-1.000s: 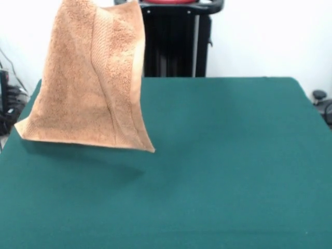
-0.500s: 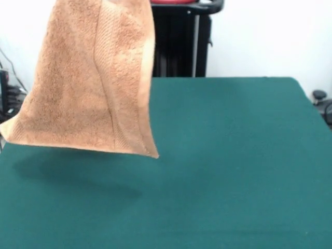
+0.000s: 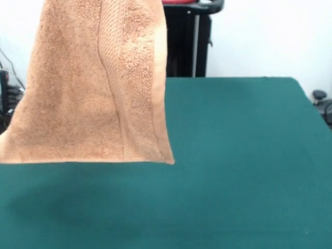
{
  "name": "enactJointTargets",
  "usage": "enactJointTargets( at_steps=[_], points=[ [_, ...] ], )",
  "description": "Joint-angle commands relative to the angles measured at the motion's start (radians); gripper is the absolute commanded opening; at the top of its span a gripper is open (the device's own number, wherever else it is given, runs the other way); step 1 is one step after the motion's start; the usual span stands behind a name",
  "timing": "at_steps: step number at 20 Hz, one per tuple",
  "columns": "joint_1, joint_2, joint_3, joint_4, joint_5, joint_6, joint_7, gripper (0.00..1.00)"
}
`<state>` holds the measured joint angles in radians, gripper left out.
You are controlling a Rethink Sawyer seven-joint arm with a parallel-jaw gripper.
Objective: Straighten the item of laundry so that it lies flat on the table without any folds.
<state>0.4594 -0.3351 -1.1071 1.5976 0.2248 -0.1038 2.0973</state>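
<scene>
The item of laundry (image 3: 88, 88), a light orange-tan terry towel, hangs in the air at the left of the front view. Its top runs out of the picture's upper edge. A ribbed band runs down it close to its right hem. Its lower edge hangs clear above the table (image 3: 233, 155), which is covered in dark green cloth, and a faint shadow lies beneath it. The gripper is above the picture's top edge and does not show.
The black pedestal (image 3: 187, 41) stands behind the table's far edge. Cables and dark equipment (image 3: 8, 98) sit off the table's left side, and a small black object (image 3: 320, 98) off its right.
The hanging towel has swung toward the camera and to the right, growing larger in view. Its lower edge now hangs lower in the picture.
</scene>
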Motion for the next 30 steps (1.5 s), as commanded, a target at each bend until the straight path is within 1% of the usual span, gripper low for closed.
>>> enactJointTargets(
  at_steps=[1, 4, 7, 9, 12, 15, 16, 17, 19, 20, 21, 22, 23, 24, 27, 30],
  points=[
    [0.019, 0.115, 0.015, -0.068, 0.092, 0.068, 0.149, 0.0],
    [0.019, 0.124, 0.029, -0.057, 0.105, 0.062, 0.155, 0.0],
    [0.007, 0.109, 0.062, -0.042, 0.092, 0.069, 0.147, 0.0],
    [0.005, 0.12, 0.072, -0.03, 0.092, 0.058, 0.151, 0.0],
    [0.009, 0.175, 0.077, -0.012, 0.112, 0.012, 0.177, 0.0],
    [0.011, 0.27, 0.103, -0.001, 0.161, -0.041, 0.216, 0.0],
    [0.014, 0.286, 0.102, 0.001, 0.163, -0.047, 0.212, 0.0],
    [0.015, 0.289, 0.124, 0.021, 0.183, -0.079, 0.232, 1.0],
    [0.025, 0.321, 0.152, 0.047, 0.259, -0.096, 0.306, 1.0],
    [0.017, 0.298, 0.179, 0.051, 0.219, -0.068, 0.282, 1.0],
    [0.031, 0.311, 0.168, 0.063, 0.219, -0.06, 0.271, 1.0],
    [0.055, 0.33, 0.146, 0.086, 0.244, -0.052, 0.281, 1.0],
    [0.068, 0.316, 0.142, 0.107, 0.232, -0.03, 0.268, 1.0],
    [0.078, 0.288, 0.142, 0.128, 0.212, -0.013, 0.249, 1.0],
    [0.082, 0.151, 0.186, 0.193, 0.152, 0.084, 0.2, 1.0],
    [0.097, 0.052, 0.192, 0.232, 0.117, 0.178, 0.149, 1.0]
  ],
)
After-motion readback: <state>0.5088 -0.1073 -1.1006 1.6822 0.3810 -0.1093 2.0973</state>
